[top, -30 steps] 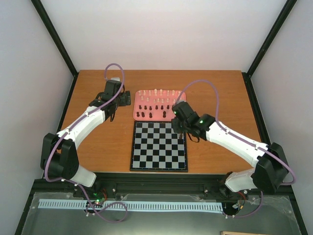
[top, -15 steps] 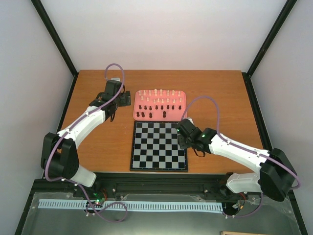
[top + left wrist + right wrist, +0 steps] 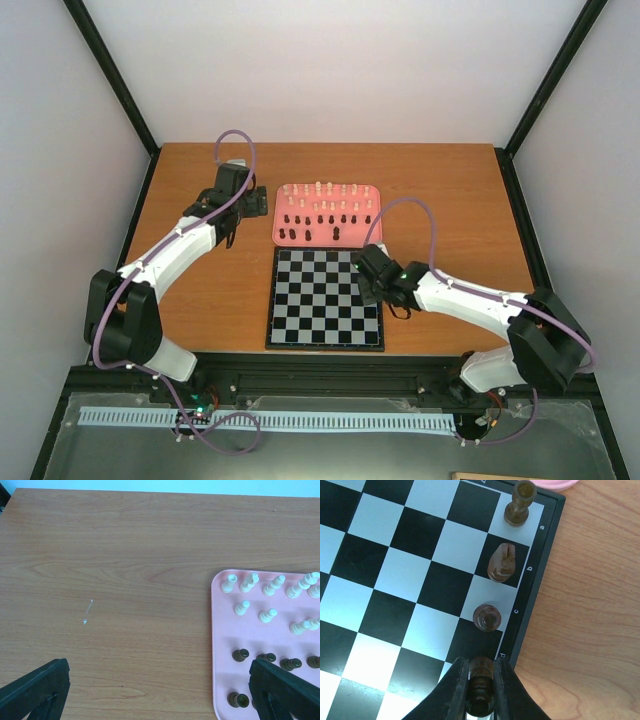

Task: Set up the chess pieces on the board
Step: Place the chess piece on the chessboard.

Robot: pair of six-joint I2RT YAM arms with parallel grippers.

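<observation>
The board point(image 3: 320, 300) lies at the table's front centre; its right edge shows in the right wrist view point(image 3: 540, 570). Three dark pieces stand in its right edge column: one at the corner point(image 3: 519, 505), a knight point(image 3: 502, 563), and a round-topped one point(image 3: 487, 617). My right gripper point(image 3: 481, 680) is shut on a fourth dark piece point(image 3: 481, 685), held upright over the square marked d. It also shows in the top view point(image 3: 368, 275). My left gripper point(image 3: 160, 700) is open over bare table beside the pink tray point(image 3: 220, 645), which holds cream pieces point(image 3: 270, 615) and dark pieces point(image 3: 240, 655).
The pink tray point(image 3: 284, 222) sits just behind the board with several cream and dark pieces. Bare wooden table point(image 3: 450, 190) lies to either side. Black frame posts stand at the table's corners.
My right arm has come away from the tray toward the near side, carrying the dark piece down along the board's right edge. The left arm has not moved.
</observation>
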